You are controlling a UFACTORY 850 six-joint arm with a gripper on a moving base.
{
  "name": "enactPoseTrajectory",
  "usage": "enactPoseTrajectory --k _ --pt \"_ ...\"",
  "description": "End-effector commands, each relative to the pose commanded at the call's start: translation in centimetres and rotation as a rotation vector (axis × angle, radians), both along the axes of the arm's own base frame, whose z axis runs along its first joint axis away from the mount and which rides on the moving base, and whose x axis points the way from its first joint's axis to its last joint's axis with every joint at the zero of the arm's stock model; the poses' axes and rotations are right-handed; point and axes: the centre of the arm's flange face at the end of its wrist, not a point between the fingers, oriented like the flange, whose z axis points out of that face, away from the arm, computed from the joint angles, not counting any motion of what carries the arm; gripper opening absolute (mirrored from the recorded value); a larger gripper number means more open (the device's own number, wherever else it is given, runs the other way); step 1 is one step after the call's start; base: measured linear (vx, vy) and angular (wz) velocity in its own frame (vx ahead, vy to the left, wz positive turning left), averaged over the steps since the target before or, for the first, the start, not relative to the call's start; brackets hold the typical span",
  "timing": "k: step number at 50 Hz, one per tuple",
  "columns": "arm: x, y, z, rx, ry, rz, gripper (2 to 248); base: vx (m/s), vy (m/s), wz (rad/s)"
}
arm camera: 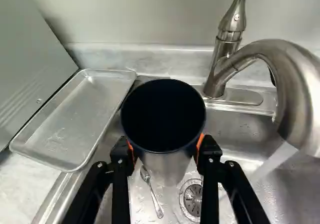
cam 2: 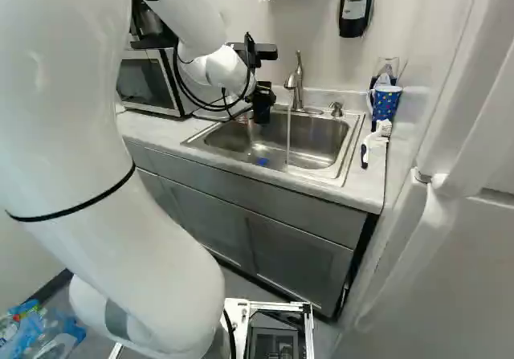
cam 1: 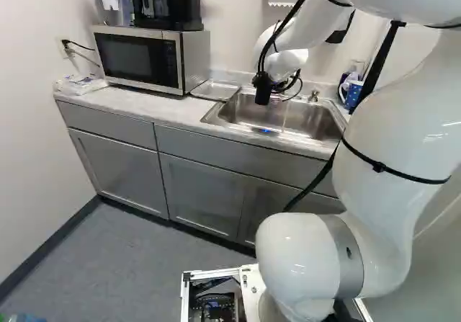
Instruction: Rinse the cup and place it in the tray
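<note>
In the right base view my gripper [cam 2: 262,106] is over the sink [cam 2: 342,166], left of the faucet [cam 2: 298,82]. Seen from the wrist, the gripper [arm camera: 166,150] is shut on the cup [arm camera: 165,166], an orange pad against each side. The cup has a dark inside and a steel-coloured wall; its open mouth faces the wrist camera. Water [arm camera: 274,160] runs from the faucet [arm camera: 295,91] beside the cup, apart from it. The shallow metal tray [arm camera: 75,119] lies on the counter beside the sink, with nothing in it.
A spoon [arm camera: 152,194] lies in the sink near the drain [arm camera: 193,199]. A small blue spot [cam 2: 262,161] shows in the sink. The microwave [cam 1: 140,59] stands beyond the tray. Right of the sink are a blue cup [cam 2: 385,102] and a white brush [cam 2: 376,138].
</note>
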Motion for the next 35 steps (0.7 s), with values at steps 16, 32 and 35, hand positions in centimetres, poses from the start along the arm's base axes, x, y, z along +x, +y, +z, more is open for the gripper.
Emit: enactPoseTrajectory --k 16,32,35 --pt "0.2 0.0 -0.5 -0.001 -0.003 -0.001 126 0.0 0.0 0.0" --pt "0.3 -0.2 -1.8 -0.008 -0.026 -0.007 126 0.0 0.0 0.0" --pt "0.1 -0.2 -2.1 -0.011 -0.034 -0.009 126 0.0 0.0 0.0"
